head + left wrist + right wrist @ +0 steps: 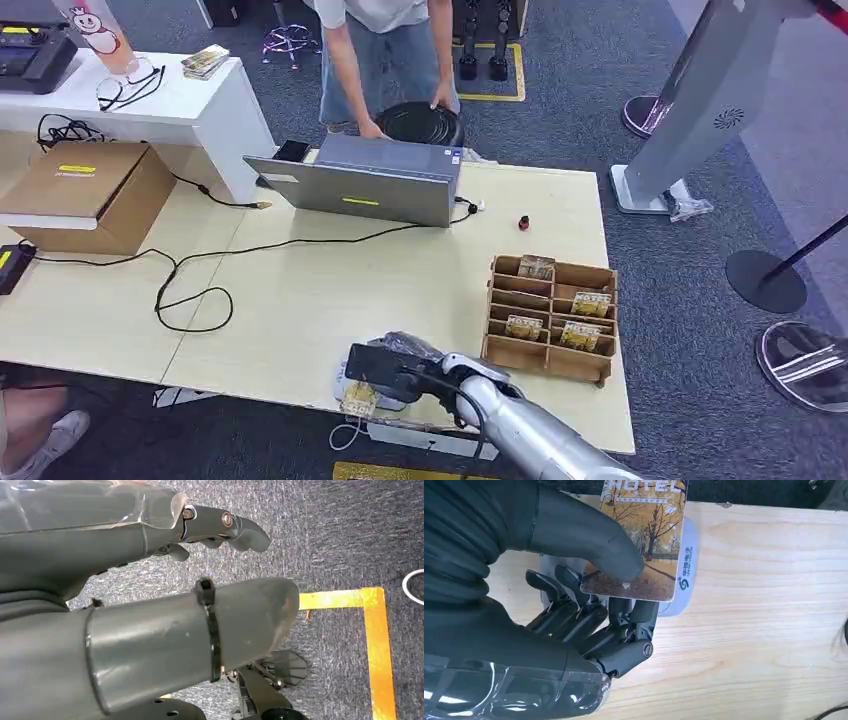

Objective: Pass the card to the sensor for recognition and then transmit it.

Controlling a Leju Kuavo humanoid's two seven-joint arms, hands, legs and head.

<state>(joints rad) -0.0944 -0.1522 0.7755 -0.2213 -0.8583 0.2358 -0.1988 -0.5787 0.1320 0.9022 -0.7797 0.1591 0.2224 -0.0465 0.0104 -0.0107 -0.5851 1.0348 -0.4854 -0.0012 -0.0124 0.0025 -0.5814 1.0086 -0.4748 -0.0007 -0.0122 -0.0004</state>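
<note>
One "HOTEL"-printed card [644, 540] pinched in right robot hand [589, 605] over white sensor [687, 560]; left robot hand [165, 600] slack, empty.

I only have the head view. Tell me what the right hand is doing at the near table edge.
Observer: The right hand holds a card; the thumb presses its printed face and the fingers curl underneath.
Operator: Describe the card.
Observer: It shows autumn trees under the word HOTEL.
Operator: Say where it sits relative to the sensor.
Observer: It lies over a pale rounded sensor pad on the wooden table; whether it touches, I cannot tell.
Operator: Report the left hand.
Observer: The left hand hangs over grey carpet by a yellow floor line, holding nothing, fingers apart.
</note>
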